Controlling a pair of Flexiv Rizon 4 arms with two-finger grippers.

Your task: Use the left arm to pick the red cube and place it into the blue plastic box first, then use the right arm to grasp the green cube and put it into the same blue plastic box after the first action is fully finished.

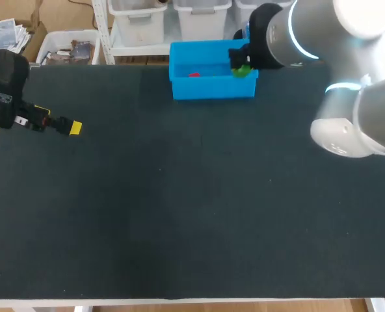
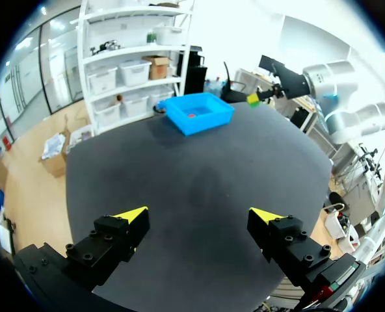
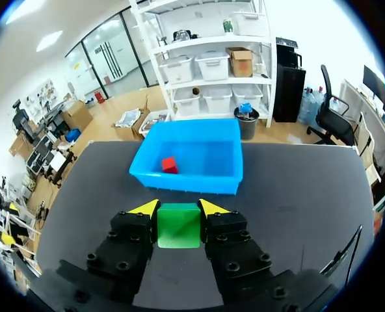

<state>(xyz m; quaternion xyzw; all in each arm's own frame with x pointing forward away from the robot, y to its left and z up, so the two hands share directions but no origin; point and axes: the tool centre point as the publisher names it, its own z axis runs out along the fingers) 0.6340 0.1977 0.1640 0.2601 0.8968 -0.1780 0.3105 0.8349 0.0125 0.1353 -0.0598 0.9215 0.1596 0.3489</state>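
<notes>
The right wrist view alone shows the grasp plainly: the right end effector [image 3: 178,208] is clamped on the green cube [image 3: 178,225], a yellow tip pressed to each of two opposite faces. Ahead of it stands the blue plastic box [image 3: 186,182], with the red cube [image 3: 169,165] lying on its floor.

In the head view my right arm covers the box's right end. Only a sliver of green and a red speck show there.

The left wrist view adds the far side-on look: the green cube is held off the counter [image 1: 179,195], near the box's rim. Whether it hangs over the box or just beside it, I cannot tell.

The left end effector [image 2: 202,214] has its fingers wide apart, nothing between them, above bare counter, well apart from the box. The head view shows only one of its yellow tips.
</notes>
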